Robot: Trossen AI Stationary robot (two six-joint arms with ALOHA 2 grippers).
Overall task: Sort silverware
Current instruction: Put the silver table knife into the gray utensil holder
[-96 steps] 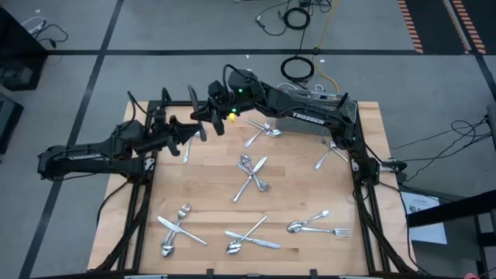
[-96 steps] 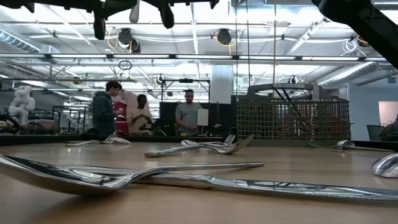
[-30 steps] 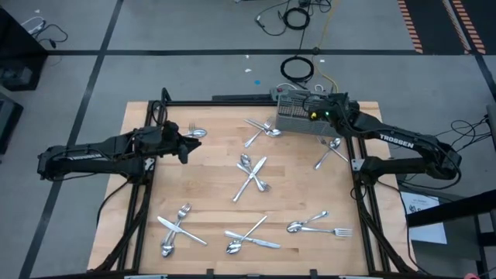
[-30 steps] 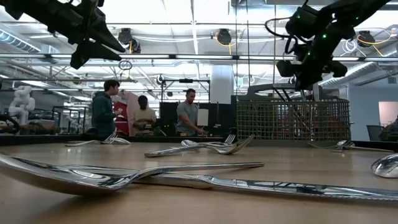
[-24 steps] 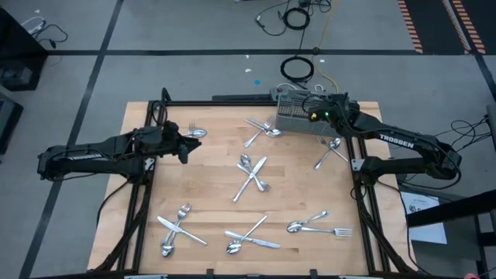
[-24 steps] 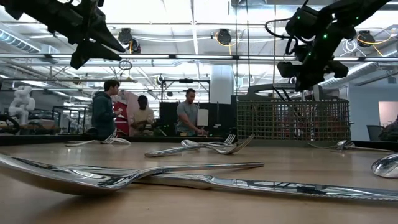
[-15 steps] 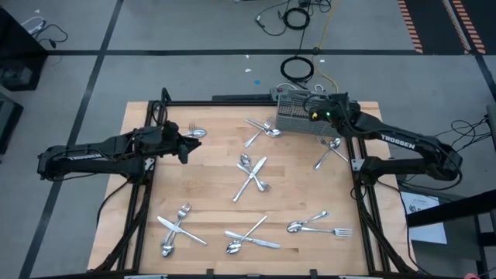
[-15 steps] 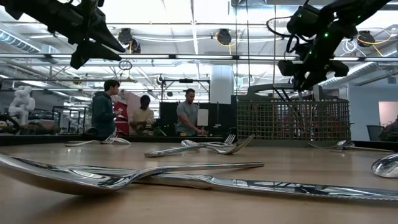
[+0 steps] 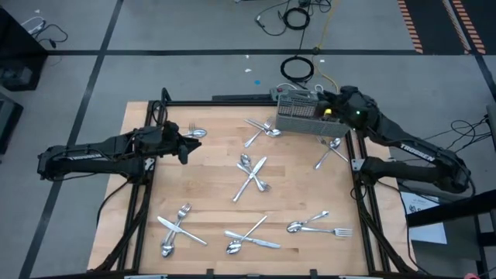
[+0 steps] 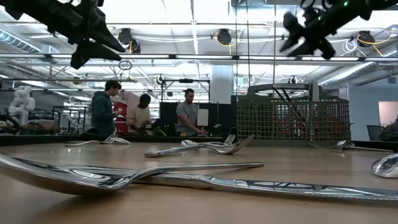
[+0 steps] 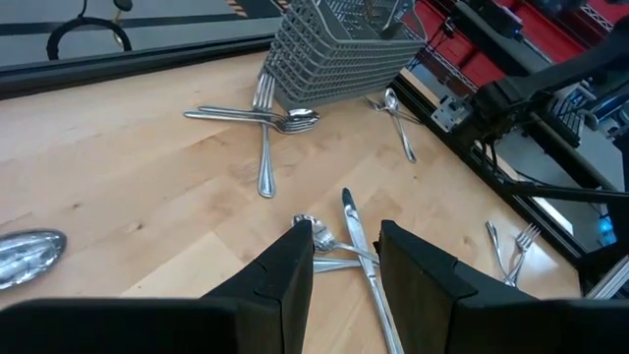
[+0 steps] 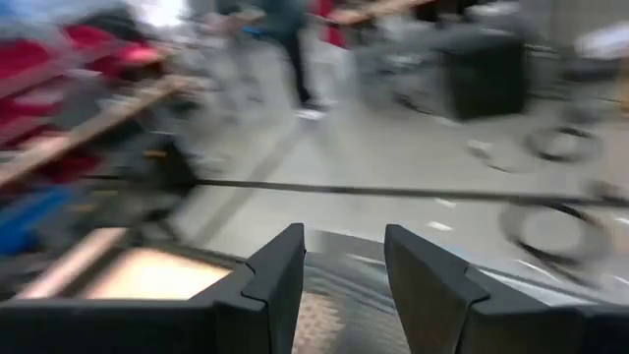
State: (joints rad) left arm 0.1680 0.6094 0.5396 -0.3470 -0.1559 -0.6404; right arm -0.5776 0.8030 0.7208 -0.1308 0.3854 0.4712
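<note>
Over the far right corner of the tabletop (image 9: pixel 209 163), the right pincer (image 9: pixel 324 105) is held above the grey wire-mesh basket (image 9: pixel 297 118), its two fingers seen parted in the right wrist view with nothing between them. At the left edge, the left pincer (image 9: pixel 187 144) is raised over the wood, pointing toward the middle; its fingers (image 11: pixel 287 270) are seen spread apart in the left wrist view, and nothing is gripped. The silverware (image 9: pixel 253 173) is scattered across the tabletop in small crossed groups. One crossed bundle is found at the centre, another pair (image 9: pixel 261 130) lies just beside the basket's left side, and a further pair (image 9: pixel 331 151) is placed near the right edge, below the basket. A spoon (image 9: pixel 196 132) and a fork rest together close to the far left corner, just beyond the left pincer. Along the near edge three groups are laid out: a fork and knife (image 9: pixel 177 225) toward the left corner, a spoon crossed with a knife (image 9: pixel 249 237) near the middle, and a spoon with a fork (image 9: pixel 316 225) toward the right corner. In the low view, a large spoon (image 10: pixel 93 175) is seen lying closest to the camera, and people (image 10: pixel 144 114) are seen standing in the room beyond.
</note>
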